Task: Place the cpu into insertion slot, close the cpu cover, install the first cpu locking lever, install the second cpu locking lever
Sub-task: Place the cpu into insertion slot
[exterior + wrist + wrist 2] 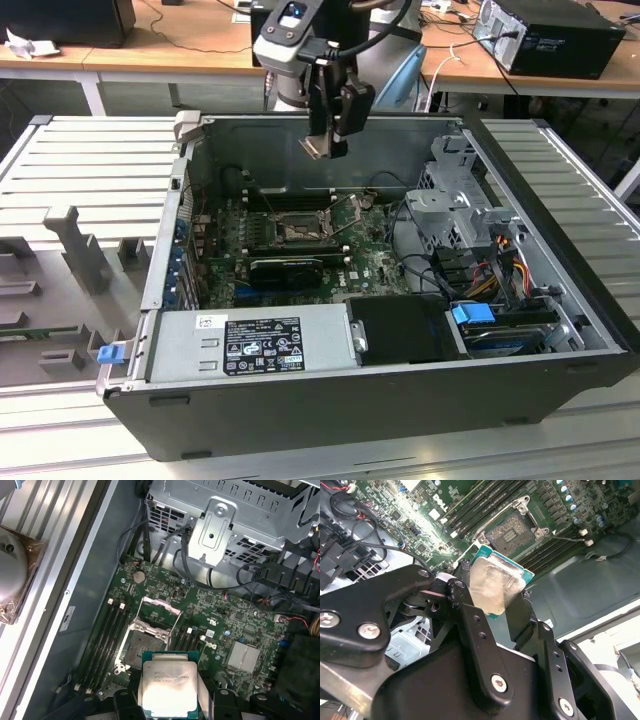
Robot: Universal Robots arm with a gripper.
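The cpu [167, 687]: a flat square chip with a dull silver-grey metal top, slightly smeared, on a teal-green rim (square, hence no long axis). In both wrist views its metal top faces the camera; in the exterior view it hangs tilted. The black jaws of the gripper [325, 142] are clamped on two of its opposite edges, holding it in the air over the open computer case [560, 210], well apart from the board below. The insertion slot [141, 647] is a square dark socket with a bright metallic rim. It lies uncovered, with the cpu cover [159, 603], a thin windowed metal frame, swung up beside it. Narrow black memory slots [107, 630] flank the socket on the green motherboard [220, 610]. The case rests on a ribbed grey metal counter [90, 160].
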